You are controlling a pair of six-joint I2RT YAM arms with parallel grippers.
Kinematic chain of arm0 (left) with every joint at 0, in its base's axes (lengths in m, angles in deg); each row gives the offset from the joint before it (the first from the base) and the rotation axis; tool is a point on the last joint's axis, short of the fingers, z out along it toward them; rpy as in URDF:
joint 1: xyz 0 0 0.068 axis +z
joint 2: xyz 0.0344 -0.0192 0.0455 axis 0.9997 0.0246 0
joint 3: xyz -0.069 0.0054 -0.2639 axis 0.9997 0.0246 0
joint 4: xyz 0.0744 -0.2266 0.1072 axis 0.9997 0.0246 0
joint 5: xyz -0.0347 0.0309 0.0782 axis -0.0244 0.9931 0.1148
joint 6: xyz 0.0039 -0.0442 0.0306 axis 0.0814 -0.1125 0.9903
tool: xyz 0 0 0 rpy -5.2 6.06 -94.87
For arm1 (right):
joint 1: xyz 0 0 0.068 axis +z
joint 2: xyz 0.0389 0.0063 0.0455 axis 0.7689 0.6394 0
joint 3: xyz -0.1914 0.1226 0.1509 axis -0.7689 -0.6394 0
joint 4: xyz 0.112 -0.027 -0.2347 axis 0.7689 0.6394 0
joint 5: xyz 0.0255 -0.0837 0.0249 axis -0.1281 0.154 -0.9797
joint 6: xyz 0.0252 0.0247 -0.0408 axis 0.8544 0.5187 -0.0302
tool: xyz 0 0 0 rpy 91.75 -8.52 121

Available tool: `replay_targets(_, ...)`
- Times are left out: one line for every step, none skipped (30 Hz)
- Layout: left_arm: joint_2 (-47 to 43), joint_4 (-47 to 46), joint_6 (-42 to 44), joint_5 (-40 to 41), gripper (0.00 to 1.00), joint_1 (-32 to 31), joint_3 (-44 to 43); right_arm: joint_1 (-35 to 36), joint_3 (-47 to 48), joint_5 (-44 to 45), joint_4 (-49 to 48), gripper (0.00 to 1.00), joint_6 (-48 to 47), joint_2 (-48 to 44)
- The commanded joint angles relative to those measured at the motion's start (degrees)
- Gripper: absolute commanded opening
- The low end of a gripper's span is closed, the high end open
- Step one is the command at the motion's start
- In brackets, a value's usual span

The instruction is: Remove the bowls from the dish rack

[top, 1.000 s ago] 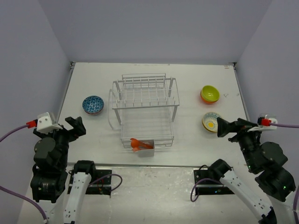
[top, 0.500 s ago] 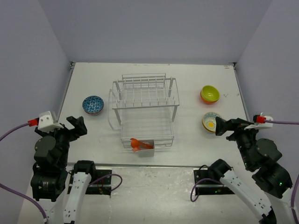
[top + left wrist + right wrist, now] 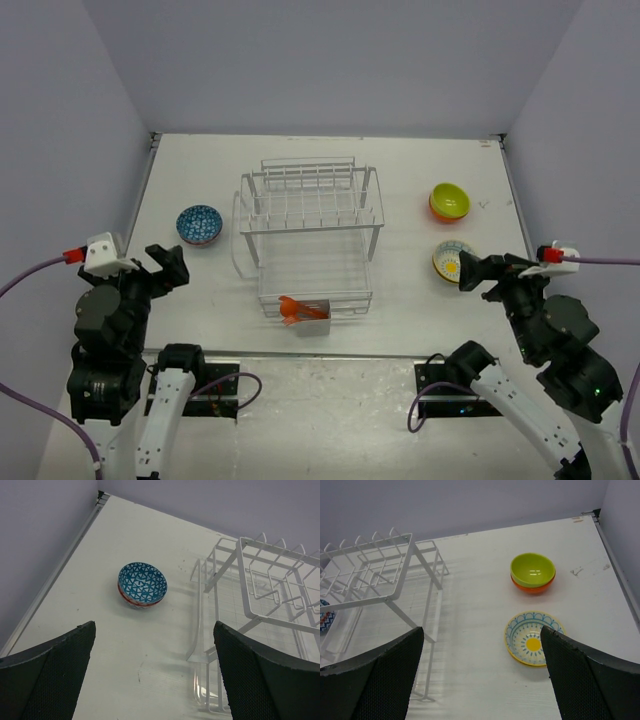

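Note:
The white wire dish rack (image 3: 310,226) stands mid-table and holds no bowls that I can see. A blue-patterned bowl (image 3: 199,224) sits left of it, nested in a red-rimmed one (image 3: 141,601). A lime green bowl (image 3: 449,199) sits nested in an orange bowl (image 3: 534,587) at the right. A cream-yellow bowl (image 3: 452,261) with blue marks sits nearer. My left gripper (image 3: 165,268) is open and empty, short of the blue bowl (image 3: 142,584). My right gripper (image 3: 478,272) is open and empty beside the cream bowl (image 3: 534,637).
Orange utensils (image 3: 296,309) lie in the rack's small front holder. The rack's left side (image 3: 260,580) shows in the left wrist view and its right side (image 3: 375,565) in the right wrist view. Walls close the table at the left, back and right.
The right arm has drifted slightly left and lower near the cream bowl. The left arm has shifted a little to the right. No bowl has moved.

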Motion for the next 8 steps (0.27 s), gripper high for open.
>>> replay_targets(0.8, -2.7, -0.4, -1.4, 1.00, -0.2, 0.8, -0.2, -0.6, -0.7, -1.2, 0.99, -0.8, 0.3)
replay_targets(0.9, -3.1, -0.4, -1.4, 1.00, -0.2, 0.8, -0.2, -0.6, -0.6, -1.4, 0.99, -0.8, 0.2)
replay_targets(1.0, -3.2, -0.4, -1.4, 1.00, -0.2, 0.8, -0.2, -0.6, -0.6, -1.5, 0.99, -0.7, 0.1)
replay_targets(1.1, -3.4, -0.4, -1.4, 1.00, -0.2, 0.9, -0.2, -0.7, -0.4, -1.6, 0.99, -0.5, 0.1)
replay_targets(1.1, -3.5, -0.5, -1.5, 1.00, -0.2, 0.9, -0.2, -0.8, -0.3, -1.8, 0.99, -0.4, -0.1)
replay_targets(1.2, -3.7, -0.7, -1.4, 1.00, -0.2, 1.1, -0.2, -1.0, -0.3, -2.0, 0.99, -0.5, -0.2)
replay_targets(1.3, -3.9, -0.7, -1.5, 1.00, -0.2, 1.1, -0.2, -1.1, -0.5, -2.1, 0.99, -0.5, -0.2)
replay_targets(1.5, -4.1, -0.7, -1.6, 1.00, -0.2, 1.2, -0.3, -1.1, -0.5, -2.2, 0.99, -0.5, -0.2)
